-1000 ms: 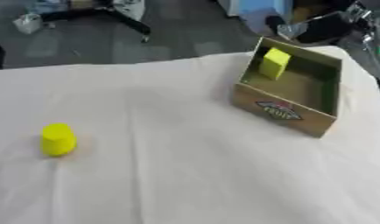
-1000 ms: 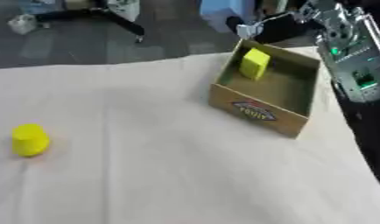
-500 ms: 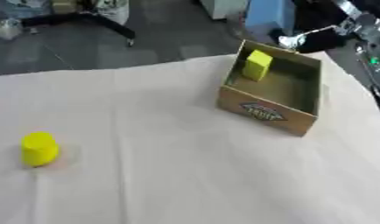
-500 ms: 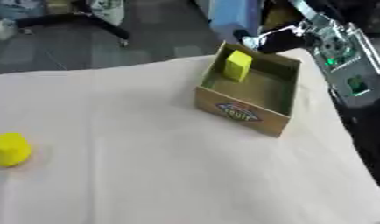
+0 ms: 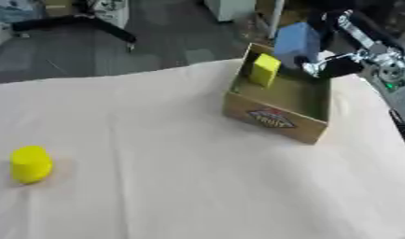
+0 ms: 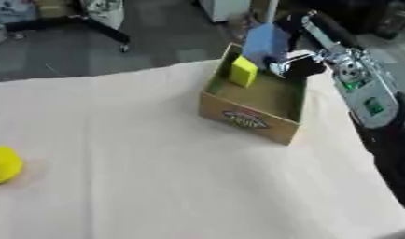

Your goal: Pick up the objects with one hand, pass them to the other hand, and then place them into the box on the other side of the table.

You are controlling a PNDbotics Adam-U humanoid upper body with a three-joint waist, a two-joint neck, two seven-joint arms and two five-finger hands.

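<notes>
Your right hand (image 6: 297, 65) is up over the far right corner of the box (image 5: 281, 122), coming in from the upper right on that black and silver arm. It's blurry and bunched up dark, so honestly I can't tell whether the fingers are curled or straight, but I can see a blue thing in it. It sits just above the box's far wall, beside the blue thing (image 5: 297, 42) it's carrying; whether it touches the cardboard I can't say.

Count of stuff, since that's what matters:

- One cardboard box, open top, printed oval label on the near side, sitting on the right half of the table (image 5: 173, 196) and turned a bit askew.
- Two yellow objects total. One yellow block (image 5: 264, 69) is inside the box, leaning tilted against the far left wall. One yellow cylinder (image 5: 30, 164) stands upright out on the cloth near the left edge, well apart from the box and from your hand.
- One hand in view. Your left hand doesn't show in either eye.

Table is covered with a pale cream cloth, a few soft creases running through it. Back beyond the far edge you've got dark floor and the legs of a black stand (image 5: 83, 21) at upper left.

So one yellow piece is in the box, and one is on the left side with nothing touching it.
</notes>
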